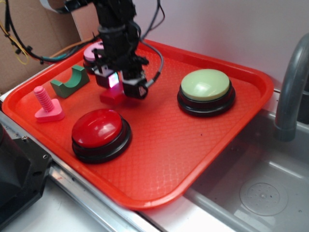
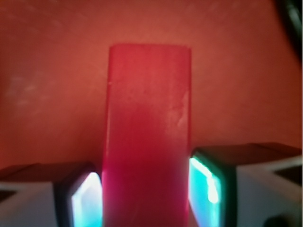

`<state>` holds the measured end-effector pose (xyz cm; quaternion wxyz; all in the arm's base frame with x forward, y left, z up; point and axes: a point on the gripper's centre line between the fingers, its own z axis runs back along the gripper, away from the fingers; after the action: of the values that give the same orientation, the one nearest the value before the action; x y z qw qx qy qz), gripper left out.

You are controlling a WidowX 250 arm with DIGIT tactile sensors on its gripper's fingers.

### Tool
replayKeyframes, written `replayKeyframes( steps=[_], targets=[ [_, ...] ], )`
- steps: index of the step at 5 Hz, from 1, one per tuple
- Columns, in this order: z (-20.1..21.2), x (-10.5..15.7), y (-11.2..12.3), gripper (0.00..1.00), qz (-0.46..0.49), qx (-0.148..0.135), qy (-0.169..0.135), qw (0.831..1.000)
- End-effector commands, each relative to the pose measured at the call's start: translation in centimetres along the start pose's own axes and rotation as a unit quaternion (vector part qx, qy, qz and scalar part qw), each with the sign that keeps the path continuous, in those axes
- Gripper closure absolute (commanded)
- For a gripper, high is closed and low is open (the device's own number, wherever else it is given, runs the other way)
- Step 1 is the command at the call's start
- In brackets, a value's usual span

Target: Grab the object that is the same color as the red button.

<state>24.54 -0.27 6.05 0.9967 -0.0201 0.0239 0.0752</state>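
The red button, a glossy red dome on a black base, sits at the tray's front left. The object, a plain red bar-shaped block, lies just behind it, mostly covered by my gripper. In the wrist view the red block runs lengthwise between the two glowing pads, which press against its long sides. My gripper is shut on it. Whether the block rests on the tray or hangs just above it cannot be told.
Everything stands on a red tray. A pale green button sits at the right, a pink-topped button behind the arm, a green arch-cut block and a pink bolt-shaped piece at the left. A sink and grey faucet lie to the right.
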Motion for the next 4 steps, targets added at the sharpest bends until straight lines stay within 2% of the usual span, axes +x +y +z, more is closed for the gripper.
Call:
replayKeyframes(
  steps=[1, 2, 3, 4],
  targets=[
    [11.4, -2.6, 0.9, 1.0, -0.055, -0.024, -0.047, 0.997],
    [13.5, -3.0, 0.1, 1.0, -0.059, -0.021, -0.062, 0.996],
    [14.5, -3.5, -1.4, 1.0, -0.063, 0.029, -0.085, 0.994],
    [14.3, -3.7, -1.8, 1.0, -0.063, 0.033, -0.088, 0.994]
  ],
)
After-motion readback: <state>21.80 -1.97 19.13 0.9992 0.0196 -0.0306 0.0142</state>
